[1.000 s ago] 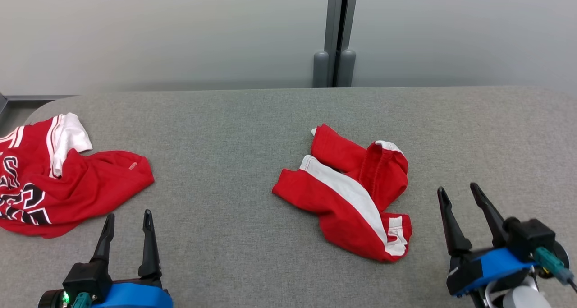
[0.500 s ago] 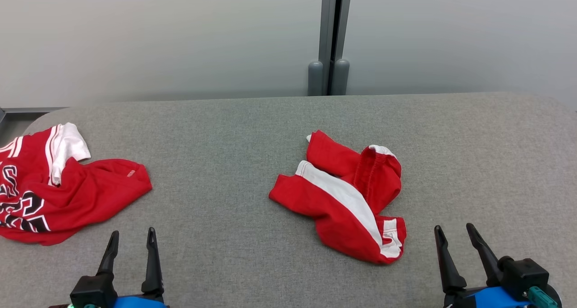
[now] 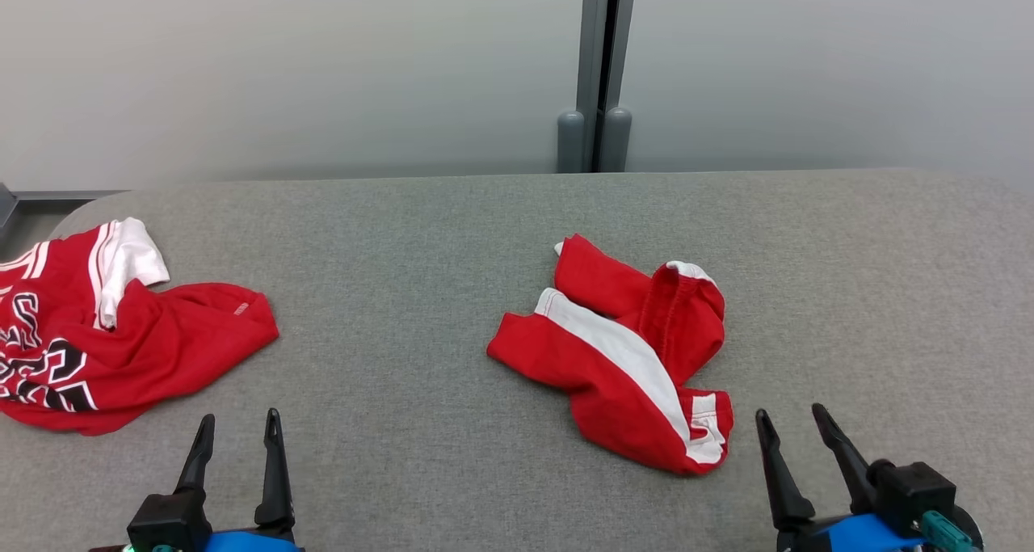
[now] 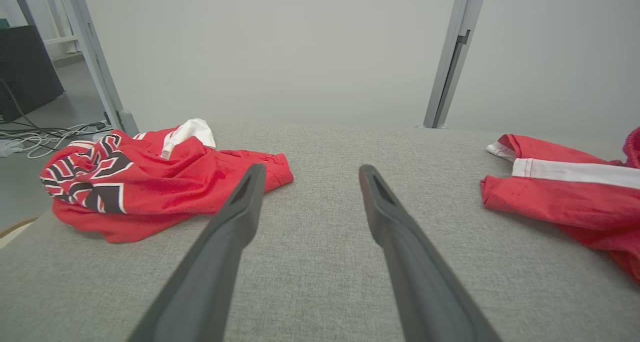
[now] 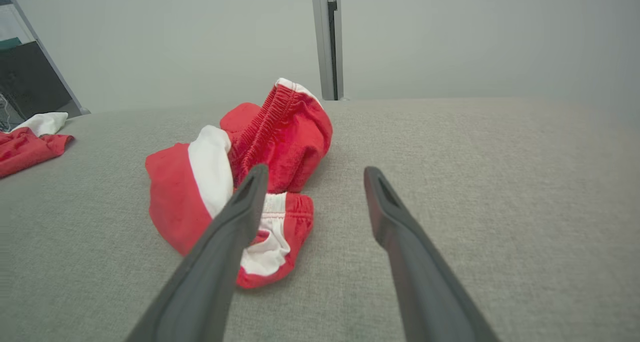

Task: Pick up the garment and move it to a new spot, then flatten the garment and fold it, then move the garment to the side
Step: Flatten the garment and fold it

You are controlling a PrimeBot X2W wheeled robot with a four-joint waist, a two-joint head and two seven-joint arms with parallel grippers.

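My left gripper and right gripper both hung spread and empty at the near edge of the table, and with the crumpled red shorts lying mid-table, just left of my right one, I judged pinching the raised waistband wisest.

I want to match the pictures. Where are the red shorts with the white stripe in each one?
Head view: shorts right of middle.
Left wrist view: shorts at the right edge.
Right wrist view: shorts left of middle.
Shared landmark: the upright grey post behind.
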